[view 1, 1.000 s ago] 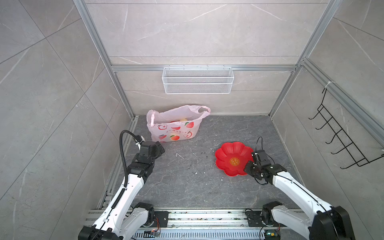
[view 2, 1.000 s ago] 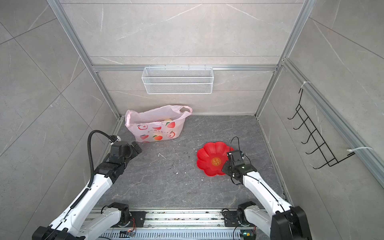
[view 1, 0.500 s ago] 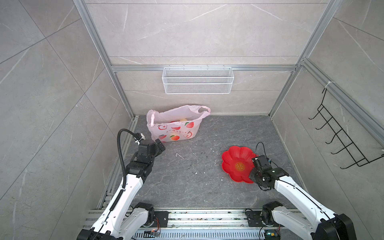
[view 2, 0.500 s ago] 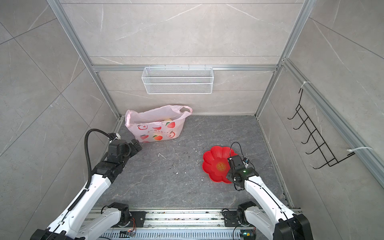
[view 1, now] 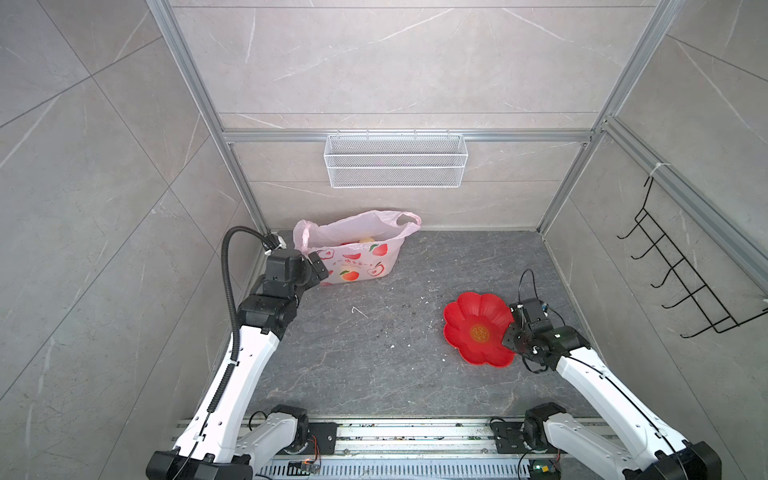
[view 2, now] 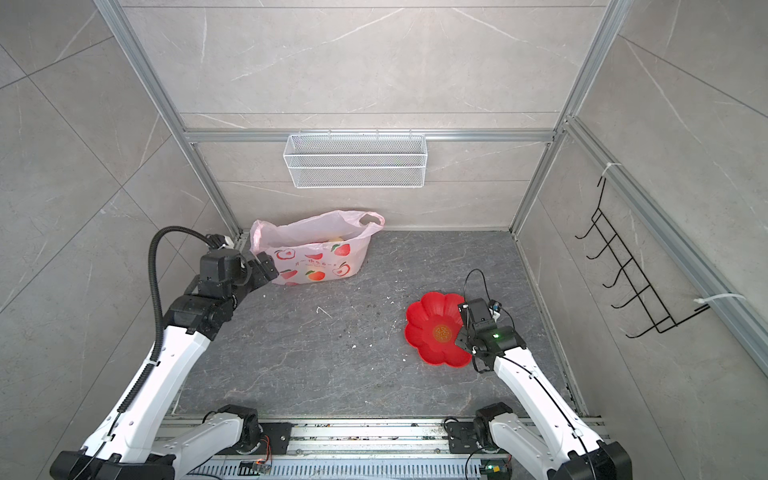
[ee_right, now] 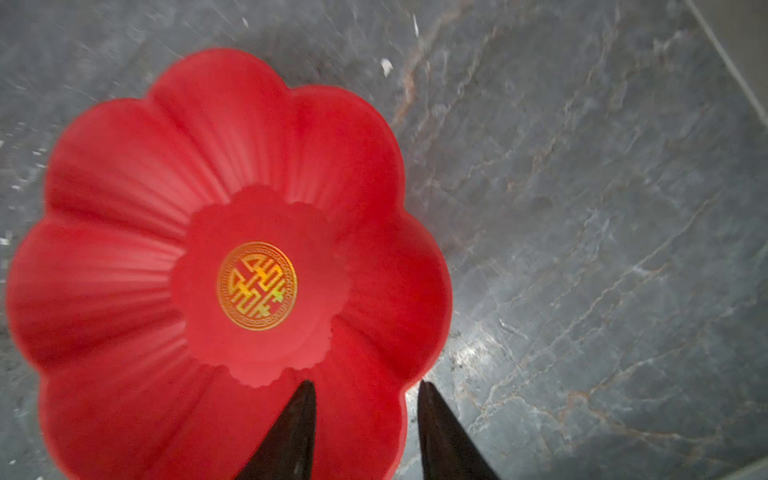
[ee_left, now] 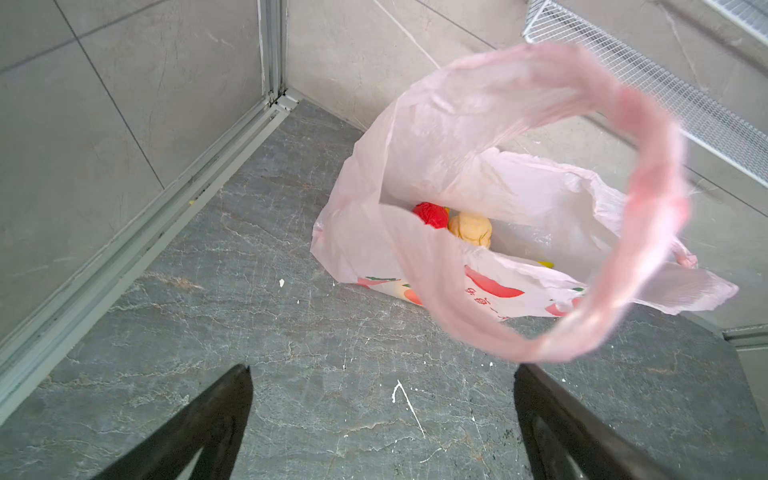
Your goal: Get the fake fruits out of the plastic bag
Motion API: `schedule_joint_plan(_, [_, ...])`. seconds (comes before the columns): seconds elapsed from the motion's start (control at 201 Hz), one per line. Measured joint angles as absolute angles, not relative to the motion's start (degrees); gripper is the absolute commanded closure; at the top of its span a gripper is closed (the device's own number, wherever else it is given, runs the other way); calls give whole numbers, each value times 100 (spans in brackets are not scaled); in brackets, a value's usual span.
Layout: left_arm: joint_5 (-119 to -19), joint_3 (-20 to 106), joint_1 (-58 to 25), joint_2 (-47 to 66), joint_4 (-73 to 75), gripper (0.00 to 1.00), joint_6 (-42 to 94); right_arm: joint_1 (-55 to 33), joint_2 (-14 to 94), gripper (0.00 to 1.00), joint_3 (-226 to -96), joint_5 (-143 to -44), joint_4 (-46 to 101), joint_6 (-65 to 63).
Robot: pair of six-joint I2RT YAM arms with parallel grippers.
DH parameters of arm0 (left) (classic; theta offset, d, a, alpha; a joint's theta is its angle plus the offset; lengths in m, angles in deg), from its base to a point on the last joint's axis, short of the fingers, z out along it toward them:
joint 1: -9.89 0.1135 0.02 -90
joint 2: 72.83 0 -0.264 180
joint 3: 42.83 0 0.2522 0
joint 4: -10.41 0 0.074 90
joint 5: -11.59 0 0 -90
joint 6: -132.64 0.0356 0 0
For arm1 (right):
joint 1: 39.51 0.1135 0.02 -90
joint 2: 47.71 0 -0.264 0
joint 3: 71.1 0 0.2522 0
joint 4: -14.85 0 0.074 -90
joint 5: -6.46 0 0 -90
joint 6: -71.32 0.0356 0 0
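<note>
As right wrist alone shows, right pincer [ee_right: 365, 386] astride dish [ee_right: 124, 187] rim

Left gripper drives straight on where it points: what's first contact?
Likely the near loop handle of the plastic bag, just ahead of the open left gripper; fake fruits lie deeper. Depth unclear.
</note>
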State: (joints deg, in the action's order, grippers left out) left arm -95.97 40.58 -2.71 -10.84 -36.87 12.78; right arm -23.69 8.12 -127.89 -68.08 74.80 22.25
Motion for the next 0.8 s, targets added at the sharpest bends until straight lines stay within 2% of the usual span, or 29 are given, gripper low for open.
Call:
schedule_joint_plan(0.259, [-9525,5918,-194,-174,-4410,13,2049,-1996,2123,52,-14566,-7151,6921,1571])
schedule_joint_plan(0.468, [-9293,6322,70,700,-4412,22,2646,-1851,3350,52,-15685,-7645,6094,1252])
schedule_joint_plan(0.637, [-9057,6193,120,1058,-4375,37,2821,-1834,4082,50,-16188,-7988,5716,1143])
schedule_joint_plan(0.797, [-8884,5905,120,982,-4161,54,2819,-1836,4840,44,-16876,-8458,5393,1258])
